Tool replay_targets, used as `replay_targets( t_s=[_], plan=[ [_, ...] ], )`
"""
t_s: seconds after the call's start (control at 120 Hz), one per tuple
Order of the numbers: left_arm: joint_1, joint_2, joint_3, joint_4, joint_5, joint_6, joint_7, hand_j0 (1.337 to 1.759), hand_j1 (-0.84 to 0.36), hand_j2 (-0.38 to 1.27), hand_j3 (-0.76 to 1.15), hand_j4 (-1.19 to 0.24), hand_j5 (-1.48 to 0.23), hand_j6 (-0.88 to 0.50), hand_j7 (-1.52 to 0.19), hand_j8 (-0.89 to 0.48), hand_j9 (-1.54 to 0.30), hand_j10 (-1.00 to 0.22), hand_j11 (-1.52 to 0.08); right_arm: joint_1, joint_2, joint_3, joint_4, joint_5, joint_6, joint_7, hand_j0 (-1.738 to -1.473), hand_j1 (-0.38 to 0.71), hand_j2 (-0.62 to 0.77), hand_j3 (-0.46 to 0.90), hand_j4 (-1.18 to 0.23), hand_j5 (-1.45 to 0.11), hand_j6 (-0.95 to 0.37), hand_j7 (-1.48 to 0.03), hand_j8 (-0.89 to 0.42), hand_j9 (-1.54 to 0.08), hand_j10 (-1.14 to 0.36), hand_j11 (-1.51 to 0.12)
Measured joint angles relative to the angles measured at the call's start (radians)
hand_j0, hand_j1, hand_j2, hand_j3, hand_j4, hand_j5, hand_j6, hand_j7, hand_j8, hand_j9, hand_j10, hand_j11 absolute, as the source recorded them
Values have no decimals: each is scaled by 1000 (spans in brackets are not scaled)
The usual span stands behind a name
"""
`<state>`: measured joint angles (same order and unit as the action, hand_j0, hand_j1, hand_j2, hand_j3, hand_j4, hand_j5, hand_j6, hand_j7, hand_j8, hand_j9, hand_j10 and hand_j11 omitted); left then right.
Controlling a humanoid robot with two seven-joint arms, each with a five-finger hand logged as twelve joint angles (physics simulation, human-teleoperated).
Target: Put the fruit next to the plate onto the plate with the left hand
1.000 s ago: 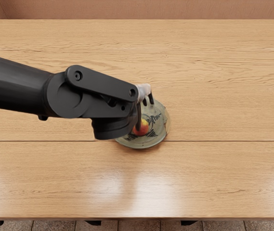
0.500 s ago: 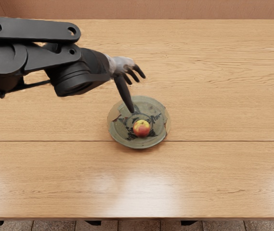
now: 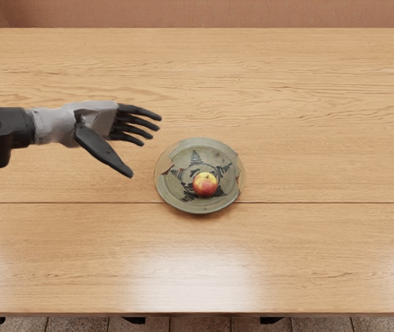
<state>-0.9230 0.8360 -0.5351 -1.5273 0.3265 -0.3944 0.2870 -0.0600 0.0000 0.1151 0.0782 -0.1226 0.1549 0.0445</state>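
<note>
Apple [image 3: 205,184] on plate [image 3: 163,181], sitting a shade toward 5 o'clock of the dish's centre, upright, red-and-yellow skin facing up. Fruit is inside the rim, touching nothing but the dish. Judged from how things lie, the placing looks done.

Plate: round, greenish, dark star pattern, roughly mid-table [image 3: 287,104]. Rim looks notched near 10 o'clock; cannot tell if that is a chip or the glaze pattern.

Left hand [image 3: 103,128]: out at about 9 to 10 o'clock of the plate, near it but clear of the rim. Arm comes in from the left edge. Fingers [image 3: 138,121] spread and straight, pointing toward 3 o'clock; thumb [image 3: 106,153] angled down toward 5 o'clock. Holds nothing. Right arm nowhere to be seen.

Handling notes, my estimate only:
- apple firm and fairly light; skin smooth, so a fingertip pinch could slip.
- round, so it may roll if nudged; the shallow dish gives little to stop it.
- best hold: around the widest girth, thumb opposite the fingers, coming from above.
- plate looks ceramic, likely brittle, and may slide on the polished wood if knocked.
</note>
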Motion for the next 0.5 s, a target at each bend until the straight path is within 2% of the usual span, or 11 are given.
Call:
replay_targets(
  t_s=[0.117, 0.233, 0.4, 0.5],
  plan=[
    [184, 3, -234, 0, 17, -134, -9, 1658, 55, 51, 0, -247, -320, -247, -320, -247, -320, -247, -319, 0, 0, 0, 0, 0, 0, 0, -1658, -304, -7, 0, -38, -49, -38, -49, -38, -49, -38, -49],
    [346, 17, -423, 16, 29, -190, -12, 1658, 55, 51, 0, -247, -320, -247, -319, -247, -319, -246, -319, 0, 0, 0, 0, 0, 0, 0, -1658, -304, -7, 0, -38, -49, -38, -48, -38, -49, -37, -49],
    [475, 16, -601, 36, 38, -211, -14, 1658, 56, 51, 0, -246, -319, -246, -319, -246, -319, -246, -319, 0, 0, 0, 0, 0, 0, 0, -1658, -304, -7, 0, -38, -49, -38, -49, -38, -49, -38, -49],
    [512, 15, -664, 40, 40, -215, -14, 1658, 56, 51, 0, -246, -319, -246, -319, -246, -319, -246, -319, 0, 0, 0, 0, 0, 0, 0, -1658, -304, -8, 0, -38, -49, -38, -49, -38, -49, -38, -49]
  ],
)
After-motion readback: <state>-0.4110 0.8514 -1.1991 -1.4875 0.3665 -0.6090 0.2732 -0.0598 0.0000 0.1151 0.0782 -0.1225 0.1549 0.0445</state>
